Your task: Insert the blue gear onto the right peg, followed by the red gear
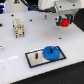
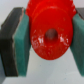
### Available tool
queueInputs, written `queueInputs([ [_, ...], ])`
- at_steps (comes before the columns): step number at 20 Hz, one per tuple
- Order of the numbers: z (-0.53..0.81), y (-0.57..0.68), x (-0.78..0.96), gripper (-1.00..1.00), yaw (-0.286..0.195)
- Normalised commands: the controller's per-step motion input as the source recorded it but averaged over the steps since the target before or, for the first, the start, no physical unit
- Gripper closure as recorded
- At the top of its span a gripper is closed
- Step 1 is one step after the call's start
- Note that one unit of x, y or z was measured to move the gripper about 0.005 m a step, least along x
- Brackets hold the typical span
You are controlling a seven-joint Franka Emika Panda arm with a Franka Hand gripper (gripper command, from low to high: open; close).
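Observation:
The blue gear (image 1: 50, 52) lies flat on the grey black-edged plate (image 1: 33, 58) toward the exterior view's right, and the right peg pokes up through its centre hole. A thin pin (image 1: 37, 54) stands on the plate beside the gear. My gripper (image 1: 63, 21) is high above the table at the exterior view's upper right, shut on the red gear (image 1: 63, 22). In the wrist view the red gear (image 2: 49, 33) fills the middle, clamped between my two teal pads (image 2: 22, 45), its centre hole showing.
A small beige and dark block fixture (image 1: 18, 27) stands on the white table (image 1: 15, 47) at the exterior view's left. A small dark dot (image 1: 28, 20) marks the table near the back. The table's dark front edge runs along the bottom.

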Motion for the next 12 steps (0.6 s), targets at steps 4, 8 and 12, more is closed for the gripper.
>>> queueInputs([
  [4, 0.43, -0.29, 0.55, 1.00, 0.000],
  [8, 0.41, -0.31, 0.57, 1.00, 0.000],
  [12, 0.30, -0.33, 0.62, 1.00, 0.000],
])
